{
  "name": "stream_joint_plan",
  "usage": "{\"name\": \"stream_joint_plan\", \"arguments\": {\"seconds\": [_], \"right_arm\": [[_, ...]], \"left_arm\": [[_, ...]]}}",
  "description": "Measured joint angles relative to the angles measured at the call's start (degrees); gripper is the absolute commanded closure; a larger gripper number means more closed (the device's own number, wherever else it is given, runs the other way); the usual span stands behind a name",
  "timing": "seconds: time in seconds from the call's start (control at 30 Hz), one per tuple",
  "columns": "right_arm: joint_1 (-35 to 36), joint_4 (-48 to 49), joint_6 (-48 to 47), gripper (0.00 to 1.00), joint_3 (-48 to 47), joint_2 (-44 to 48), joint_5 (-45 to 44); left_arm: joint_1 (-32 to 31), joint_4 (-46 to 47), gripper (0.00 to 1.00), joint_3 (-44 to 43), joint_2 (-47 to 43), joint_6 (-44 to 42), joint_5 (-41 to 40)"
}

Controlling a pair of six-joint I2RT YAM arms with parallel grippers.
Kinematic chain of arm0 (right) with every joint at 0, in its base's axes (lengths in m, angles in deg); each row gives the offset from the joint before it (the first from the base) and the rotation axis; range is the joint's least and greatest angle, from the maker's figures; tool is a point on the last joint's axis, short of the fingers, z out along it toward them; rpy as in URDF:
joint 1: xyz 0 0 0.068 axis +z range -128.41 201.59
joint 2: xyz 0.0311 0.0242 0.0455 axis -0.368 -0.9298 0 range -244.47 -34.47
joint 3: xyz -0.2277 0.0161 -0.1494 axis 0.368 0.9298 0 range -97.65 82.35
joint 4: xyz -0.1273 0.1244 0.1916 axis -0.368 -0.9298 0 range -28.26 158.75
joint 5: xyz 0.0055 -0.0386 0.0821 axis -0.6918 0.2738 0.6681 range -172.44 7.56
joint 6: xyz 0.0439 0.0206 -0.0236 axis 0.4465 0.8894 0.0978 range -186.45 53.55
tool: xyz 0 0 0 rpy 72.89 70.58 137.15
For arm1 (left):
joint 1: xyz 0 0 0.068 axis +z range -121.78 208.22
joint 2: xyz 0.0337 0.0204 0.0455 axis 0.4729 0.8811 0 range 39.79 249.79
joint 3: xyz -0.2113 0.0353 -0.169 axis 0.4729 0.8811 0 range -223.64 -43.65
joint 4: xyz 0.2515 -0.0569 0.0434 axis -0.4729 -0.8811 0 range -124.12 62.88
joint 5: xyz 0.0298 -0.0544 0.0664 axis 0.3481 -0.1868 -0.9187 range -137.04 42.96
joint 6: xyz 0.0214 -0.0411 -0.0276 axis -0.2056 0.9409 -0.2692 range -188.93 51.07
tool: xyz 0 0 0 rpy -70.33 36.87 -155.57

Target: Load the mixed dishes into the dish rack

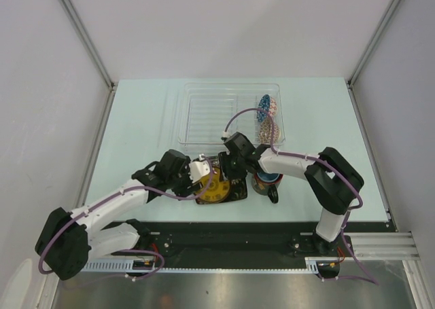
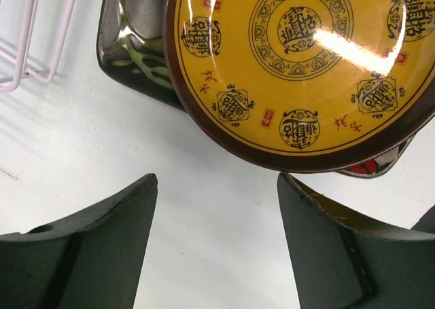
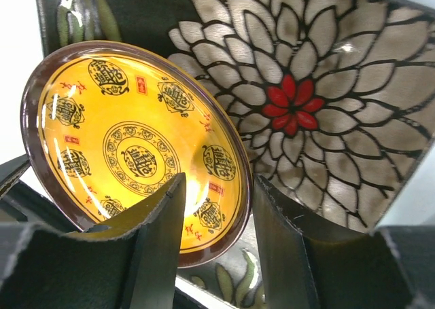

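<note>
yellow plate point(image 3: 136, 153) lies on the square plate point(image 3: 326, 119), near the rack point(image 1: 204, 115); right gripper point(image 3: 219, 181) straddles its rim, fingers narrow, can't tell if it's actually pinched; left gripper point(image 2: 217, 180) hangs wide and empty just beside it; I'd get a deeper bite on the rim, squeeze firm, then lift straight up so the square plate doesn't drag along

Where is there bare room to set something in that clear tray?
The dish rack is bare left of the bowl at its right end. Crowded just in front: left gripper, right gripper, yellow plate, square plate, mug.
</note>
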Motion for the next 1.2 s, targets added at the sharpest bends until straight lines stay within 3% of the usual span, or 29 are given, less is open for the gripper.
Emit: {"name": "stream_joint_plan", "arguments": {"seconds": [1.2], "right_arm": [[-0.28,2.97,3.69,0.54,-1.64,-0.33,6.82]], "left_arm": [[0.00,-3.89,0.24,1.62,3.76,-0.61,-0.55]]}}
